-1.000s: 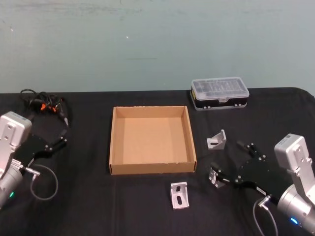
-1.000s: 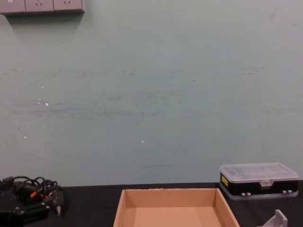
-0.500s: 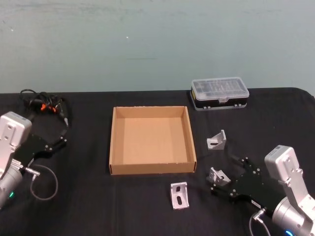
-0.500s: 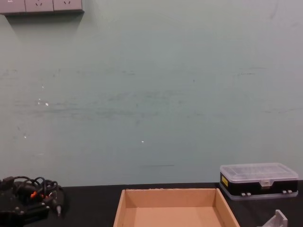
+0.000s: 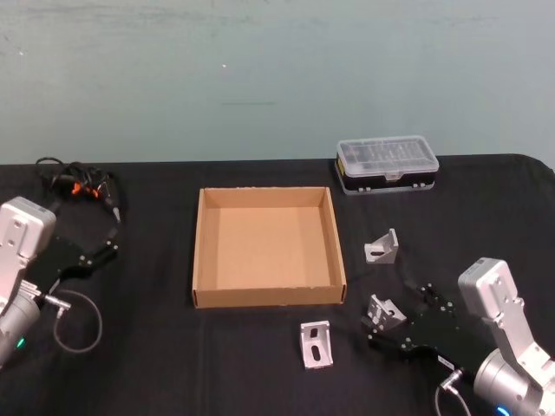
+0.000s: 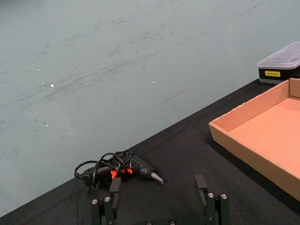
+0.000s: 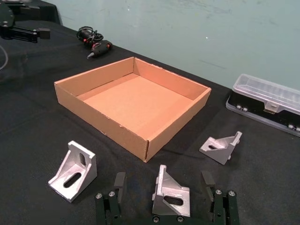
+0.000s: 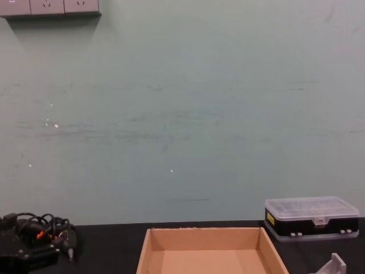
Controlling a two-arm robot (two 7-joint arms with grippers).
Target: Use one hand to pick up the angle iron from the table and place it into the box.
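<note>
Three silver angle irons lie on the black table [image 5: 173,364] near the tan box [image 5: 199,251]. My right gripper [image 5: 397,317] is open and low over the table. Its fingers [image 7: 119,183] stand on either side of the nearest angle iron [image 7: 171,195], apart from it. That angle iron [image 5: 381,310] sits just past the box's front right corner. A second angle iron [image 5: 316,344] lies in front of the box, a third [image 5: 381,247] beside its right wall. The box [image 7: 133,101] is empty. My left gripper [image 6: 158,185] is open and parked at the far left.
A black plastic case with a clear lid [image 5: 387,164] stands behind the box on the right. A tangle of black cables with orange bits [image 5: 76,186] lies at the back left, just beyond the left gripper [image 5: 100,251]. The table edge runs along the wall at the back.
My right gripper has slid towards the front and lowered, so its fingers now straddle the nearest angle iron. The left arm and the other objects have not moved.
</note>
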